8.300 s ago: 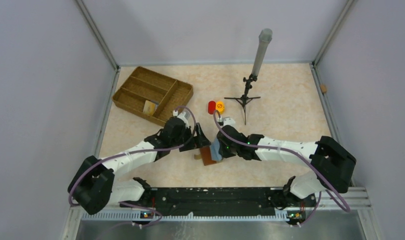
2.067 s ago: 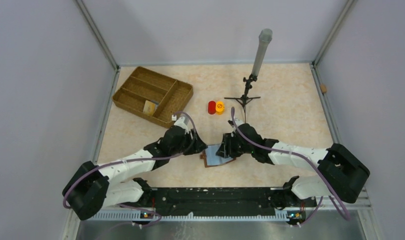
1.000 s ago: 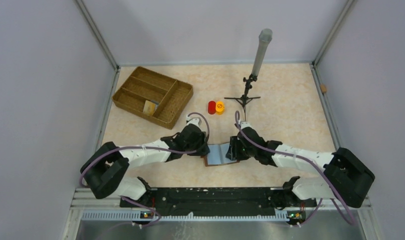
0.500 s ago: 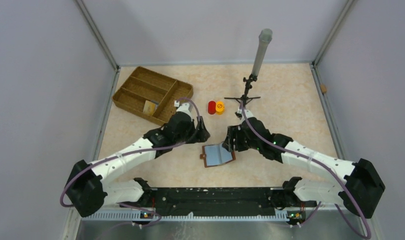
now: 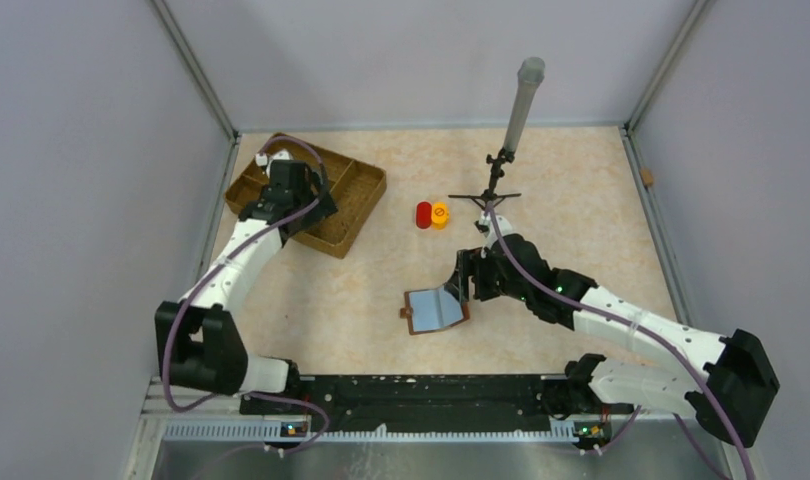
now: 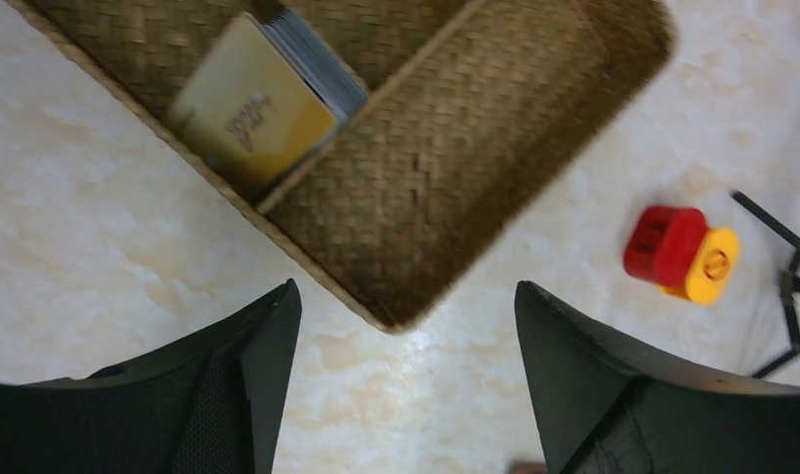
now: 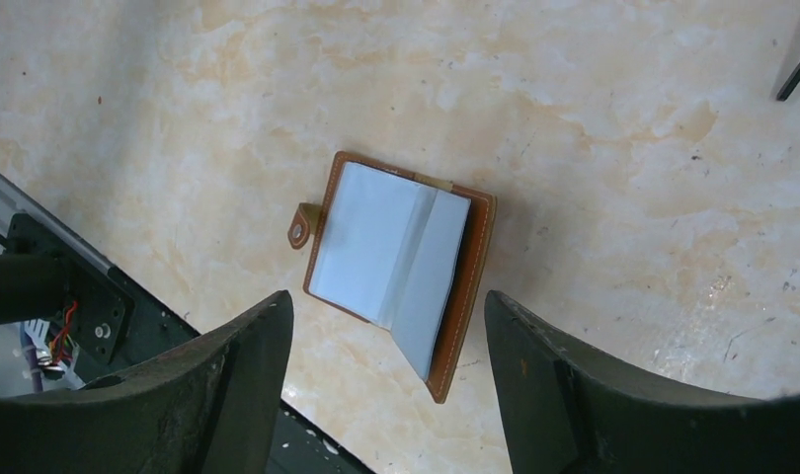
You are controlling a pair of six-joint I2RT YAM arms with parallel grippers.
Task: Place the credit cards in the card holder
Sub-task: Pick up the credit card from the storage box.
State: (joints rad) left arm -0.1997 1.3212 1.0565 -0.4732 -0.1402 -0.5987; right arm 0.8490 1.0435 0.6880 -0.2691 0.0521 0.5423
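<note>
Here the right gripper [image 7: 386, 306] hangs above the card holder [image 7: 396, 267] with its jaws spread wide and nothing between them. In the right wrist view the holder shows in the gap between the two fingers, but it lies on the table [image 7: 594, 128] untouched. It is open, its pale blue-grey inside facing up. Its clasp tab points toward the left arm's side, and its fold and long edges run roughly away from the arm bases. The leaf nearer the right arm looks tilted up rather than flat. The left gripper [image 6: 406, 306], its jaws also wide apart and empty, hovers over the near edge of the wicker tray [image 6: 455, 168]. The credit cards [image 6: 253, 114] lie in a tray compartment beyond the left finger, outside the jaws. The yellow card is on top and a blue-grey one [image 6: 322, 64] peeks out behind it, their long axis diagonal in that view. The red and yellow caps [image 6: 680, 252] sit on the table beside the tray.
</note>
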